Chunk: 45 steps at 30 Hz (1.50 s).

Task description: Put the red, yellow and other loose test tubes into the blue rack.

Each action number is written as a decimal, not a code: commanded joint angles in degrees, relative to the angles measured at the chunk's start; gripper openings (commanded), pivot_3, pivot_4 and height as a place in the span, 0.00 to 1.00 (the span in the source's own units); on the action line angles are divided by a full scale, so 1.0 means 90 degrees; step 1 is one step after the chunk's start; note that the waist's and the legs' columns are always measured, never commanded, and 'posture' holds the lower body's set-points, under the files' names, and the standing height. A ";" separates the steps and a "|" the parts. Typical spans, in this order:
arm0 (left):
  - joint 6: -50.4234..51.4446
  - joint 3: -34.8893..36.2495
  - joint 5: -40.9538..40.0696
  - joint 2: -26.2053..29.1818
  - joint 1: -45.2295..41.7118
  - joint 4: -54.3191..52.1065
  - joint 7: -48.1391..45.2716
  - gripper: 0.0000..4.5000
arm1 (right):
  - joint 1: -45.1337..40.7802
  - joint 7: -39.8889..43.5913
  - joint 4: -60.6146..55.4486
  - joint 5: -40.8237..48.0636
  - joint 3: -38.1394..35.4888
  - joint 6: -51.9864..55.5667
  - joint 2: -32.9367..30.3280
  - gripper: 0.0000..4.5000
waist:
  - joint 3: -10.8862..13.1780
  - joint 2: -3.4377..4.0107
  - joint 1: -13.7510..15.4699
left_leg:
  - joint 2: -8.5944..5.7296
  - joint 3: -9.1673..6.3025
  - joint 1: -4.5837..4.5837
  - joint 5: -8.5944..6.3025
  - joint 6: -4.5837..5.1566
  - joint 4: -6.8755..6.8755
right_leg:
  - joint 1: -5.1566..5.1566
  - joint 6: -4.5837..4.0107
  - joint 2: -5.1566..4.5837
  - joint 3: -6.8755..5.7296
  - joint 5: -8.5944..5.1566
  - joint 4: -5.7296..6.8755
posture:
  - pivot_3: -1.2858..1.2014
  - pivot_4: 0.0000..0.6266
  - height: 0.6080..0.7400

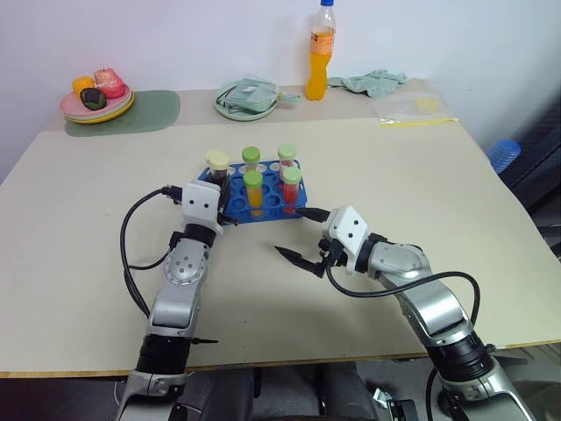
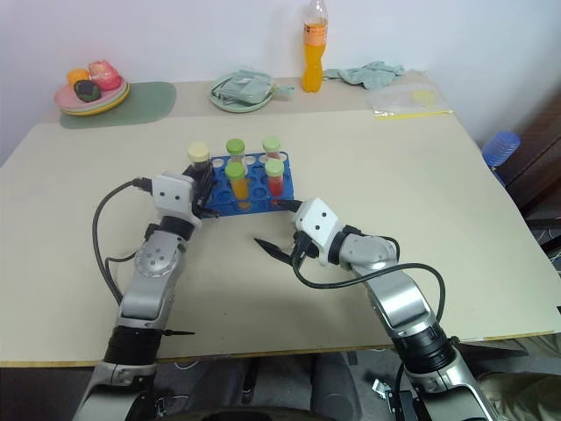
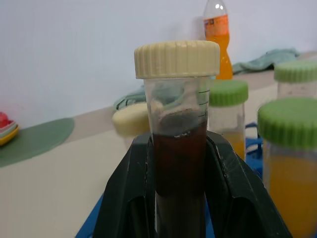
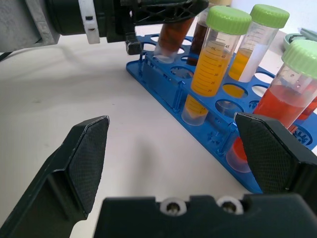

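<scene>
A plain test room; a wide beige table (image 1: 456, 228) against a bare white wall (image 1: 175, 35); a tall orange plastic drink bottle (image 1: 321, 53) well to the right of a round plate of toy fruit (image 1: 96, 103).

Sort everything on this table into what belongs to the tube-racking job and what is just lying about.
Job:
- blue rack
- dark brown tube, held by the left end effector
- yellow tube, racked
- red tube, racked

Lying about:
- orange drink bottle
- fruit plate
- green cloth

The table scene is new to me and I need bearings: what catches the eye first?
The blue rack at mid-table, holding green-capped tubes of yellow and red liquid. The left gripper holds a dark brown tube with a cream cap at the rack's near left corner. The right gripper waits beside it, jaws wide.
</scene>
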 commanded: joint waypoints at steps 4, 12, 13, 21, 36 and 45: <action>0.0139 0.0019 -0.0127 -0.0060 0.0116 -0.0065 -0.0063 0.17 | -0.0068 -0.0033 -0.0201 -0.0014 -0.0021 -0.0127 0.0070 1.00 | 0.0000 0.0000 0.0001 | 0.0000 0.0000 0.0019 -0.0001 0.0001 -0.0006 | 0.0020 0.0001 0.0000 -0.0001 -0.0001 -0.0008 | 0.52 0.24 1.00; 0.0266 0.0189 -0.0364 -0.0247 0.0116 -0.0007 0.0018 0.82 | -0.0078 -0.0020 -0.0206 -0.0041 -0.0029 -0.0141 0.0081 1.00 | 0.0000 0.0000 0.0001 | 0.0000 -0.0001 0.0023 -0.0001 0.0002 -0.0007 | 0.0024 0.0001 0.0000 -0.0001 -0.0001 -0.0009 | 0.52 0.24 1.00; 0.0259 0.0213 -0.0375 -0.0261 0.0116 -0.0016 0.0033 0.93 | -0.0074 -0.0017 -0.0211 -0.0040 -0.0036 -0.0143 0.0077 1.00 | 0.0000 0.0000 0.0001 | 0.0000 -0.0001 0.0023 -0.0001 0.0002 -0.0007 | 0.0024 0.0001 0.0000 -0.0001 -0.0001 -0.0009 | 0.52 0.24 1.00; 0.0634 0.0935 -0.1553 0.0260 0.0804 -0.1431 -0.0753 0.99 | 0.0052 0.0271 -0.0897 0.0607 -0.0708 0.0380 -0.0347 1.00 | 0.0000 0.0000 0.0000 | 0.0002 -0.0019 0.0023 -0.0002 0.0002 -0.0009 | 0.0022 0.0000 0.0000 0.0000 -0.0001 -0.0011 | 0.52 0.24 1.00; 0.2177 0.2968 -0.3509 0.3340 0.2932 -0.1994 -0.3630 0.99 | 0.1207 0.1387 0.0222 0.1911 -0.3844 0.0959 -0.2526 1.00 | 0.0003 0.0005 0.0016 | 0.0011 0.0003 0.0046 -0.0016 0.0022 -0.0018 | 0.0066 -0.0007 -0.0005 -0.0010 -0.0005 -0.0043 | 0.52 0.24 1.00; 0.2352 0.3041 -0.3422 0.3210 0.3125 -0.2402 -0.3342 0.99 | 0.1077 0.1514 0.0822 0.1499 -0.3380 0.0298 -0.2521 1.00 | 0.0006 0.0012 0.0006 | 0.0018 0.0001 0.0047 -0.0020 0.0027 -0.0020 | 0.0061 -0.0005 -0.0006 -0.0003 -0.0005 -0.0044 | 0.52 0.24 1.00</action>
